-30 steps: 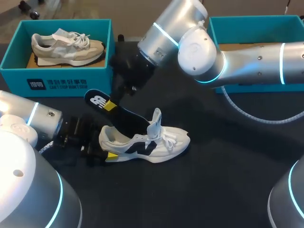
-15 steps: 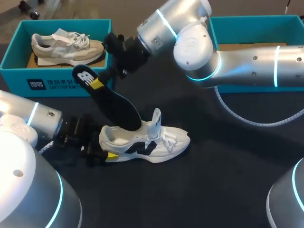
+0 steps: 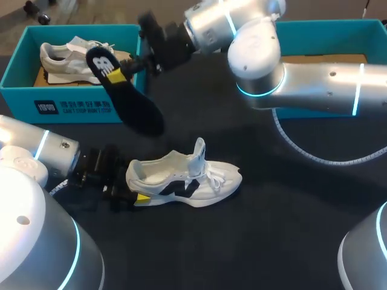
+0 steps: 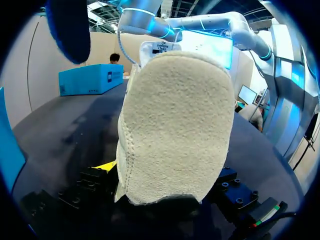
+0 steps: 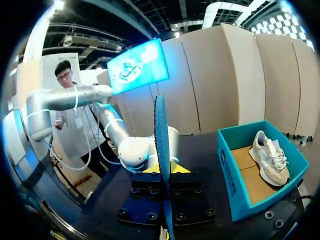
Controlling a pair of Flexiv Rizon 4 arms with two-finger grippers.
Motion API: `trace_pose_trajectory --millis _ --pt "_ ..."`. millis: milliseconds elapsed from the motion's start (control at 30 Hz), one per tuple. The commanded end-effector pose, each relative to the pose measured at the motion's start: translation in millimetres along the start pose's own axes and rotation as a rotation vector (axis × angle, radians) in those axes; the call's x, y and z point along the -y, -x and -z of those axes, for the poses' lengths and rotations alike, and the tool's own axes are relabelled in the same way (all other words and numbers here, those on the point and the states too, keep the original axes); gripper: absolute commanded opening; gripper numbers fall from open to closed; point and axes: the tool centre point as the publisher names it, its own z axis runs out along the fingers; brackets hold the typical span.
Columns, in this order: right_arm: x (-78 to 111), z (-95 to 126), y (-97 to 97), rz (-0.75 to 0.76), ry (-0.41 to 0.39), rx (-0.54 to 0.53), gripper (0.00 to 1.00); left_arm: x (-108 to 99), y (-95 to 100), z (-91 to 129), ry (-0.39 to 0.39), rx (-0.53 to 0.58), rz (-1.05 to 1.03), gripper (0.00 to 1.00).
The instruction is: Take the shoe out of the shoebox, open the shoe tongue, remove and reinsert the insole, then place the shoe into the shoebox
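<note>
Fingers (image 3: 128, 68) of the far-crossed right arm (image 3: 314, 84) pinch the insole (image 3: 130, 106) aloft.

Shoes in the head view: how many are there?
2. A white shoe lies on the table, heel in the left end effector. A beige shoe lies in the left shoebox. The right arm hides part of the right shoebox, so another may be hidden.

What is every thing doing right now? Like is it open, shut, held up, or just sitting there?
insole: out of the shoe, held up in the air.
right gripper: shut on the insole.
white shoe: standing upright, tongue pulled up.
left gripper: shut on the white shoe's heel.
left shoebox: open, with a beige shoe inside.
right shoebox: open.
</note>
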Motion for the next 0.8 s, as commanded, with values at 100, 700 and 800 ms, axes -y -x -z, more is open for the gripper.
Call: trace_pose_trajectory --millis 100,700,800 --pt "-11.8 10.5 -0.9 0.053 0.012 0.034 0.00 -5.5 0.1 -7.3 0.003 0.000 0.001 0.00" --pt "-30.5 21.3 4.2 0.007 0.017 0.032 0.00 -5.5 0.1 -7.3 0.003 0.000 0.001 0.00" --pt "-55.4 32.7 0.3 -0.035 0.020 0.027 0.00 -5.5 0.1 -7.3 0.003 0.000 0.001 0.00"
